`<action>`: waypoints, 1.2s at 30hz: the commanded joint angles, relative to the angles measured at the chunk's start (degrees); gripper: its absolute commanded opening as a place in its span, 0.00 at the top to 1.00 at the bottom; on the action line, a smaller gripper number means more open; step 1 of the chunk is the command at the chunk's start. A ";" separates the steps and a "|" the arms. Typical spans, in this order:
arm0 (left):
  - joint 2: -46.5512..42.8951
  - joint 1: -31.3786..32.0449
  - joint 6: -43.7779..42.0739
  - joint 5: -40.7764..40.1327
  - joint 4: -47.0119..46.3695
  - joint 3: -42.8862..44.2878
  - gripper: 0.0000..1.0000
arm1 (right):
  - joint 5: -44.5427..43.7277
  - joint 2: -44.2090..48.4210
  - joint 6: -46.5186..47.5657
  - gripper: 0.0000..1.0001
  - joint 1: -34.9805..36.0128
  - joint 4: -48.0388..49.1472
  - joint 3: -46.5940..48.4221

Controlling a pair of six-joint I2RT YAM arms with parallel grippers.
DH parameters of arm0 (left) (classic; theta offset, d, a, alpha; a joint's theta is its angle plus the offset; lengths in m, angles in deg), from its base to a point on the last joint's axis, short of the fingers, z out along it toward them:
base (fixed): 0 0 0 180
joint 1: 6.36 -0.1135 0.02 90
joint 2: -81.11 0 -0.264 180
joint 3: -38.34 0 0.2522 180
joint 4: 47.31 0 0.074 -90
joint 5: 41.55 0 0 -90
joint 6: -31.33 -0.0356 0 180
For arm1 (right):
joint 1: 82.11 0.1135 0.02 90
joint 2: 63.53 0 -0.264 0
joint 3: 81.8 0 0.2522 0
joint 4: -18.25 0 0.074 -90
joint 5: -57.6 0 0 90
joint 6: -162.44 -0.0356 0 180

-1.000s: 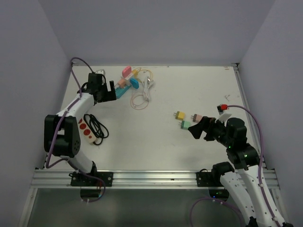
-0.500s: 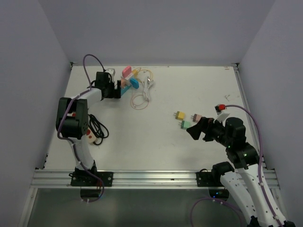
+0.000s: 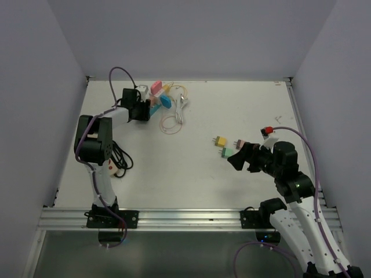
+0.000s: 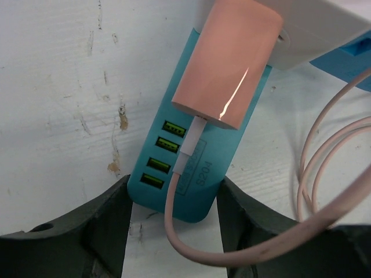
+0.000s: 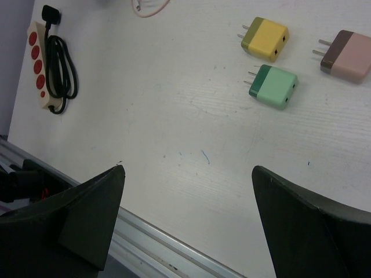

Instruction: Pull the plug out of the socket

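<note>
A teal socket strip (image 4: pixel 185 168) with green USB ports lies on the white table. A salmon-pink plug (image 4: pixel 229 63) sits in it, and a thin pink cable (image 4: pixel 324 145) runs from the plug's end. My left gripper (image 4: pixel 174 194) straddles the strip's near end, with both fingers (image 4: pixel 104 214) pressed against its sides. From above, the left gripper (image 3: pixel 144 111) is at the far left, by the plug cluster (image 3: pixel 155 98). My right gripper (image 3: pixel 237 157) hovers open over bare table, nothing between its fingers (image 5: pixel 87 202).
Yellow (image 5: pixel 265 39), green (image 5: pixel 273 86) and pink-brown (image 5: pixel 348 55) adapters lie loose ahead of the right gripper. A cream power strip (image 5: pixel 39 63) with red sockets and a black cord lies at the left. A coiled cable (image 3: pixel 174 119) rests beside the teal strip.
The left arm swung right to the teal strip and its jaws closed from wide open onto the strip's end. The right arm barely moved.
</note>
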 commanded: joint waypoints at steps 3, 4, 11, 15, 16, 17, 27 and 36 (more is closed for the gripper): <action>-3.41 2.81 -1.14 1.69 -3.89 -3.44 0.66 | 2.67 0.63 0.91 0.05 0.18 -0.79 -0.25; -4.63 3.16 -1.05 1.26 -4.07 -4.24 0.70 | 2.76 1.07 0.56 0.05 0.18 -0.88 -0.34; -11.58 8.43 5.78 -4.89 -6.71 -13.46 0.87 | 3.99 4.42 -0.41 0.05 0.18 -2.29 -1.22; -16.41 11.68 12.38 -8.04 -5.83 -20.67 0.89 | 4.70 5.56 -1.11 0.06 0.18 -2.46 -1.75; -18.59 13.26 14.57 -8.67 -5.74 -22.07 0.89 | 4.87 5.65 -1.20 0.06 0.18 -2.64 -1.83; -19.66 14.14 15.90 -9.38 -5.65 -23.48 0.89 | 4.96 5.82 -1.29 0.06 0.26 -2.73 -1.84; -29.33 27.33 30.40 -15.28 0.76 -39.39 0.76 | 5.75 8.28 -3.22 0.07 0.18 -2.82 -5.70; -34.35 43.58 42.19 -15.53 5.95 -40.37 0.40 | 4.61 5.30 -3.40 0.08 0.18 -1.32 -5.97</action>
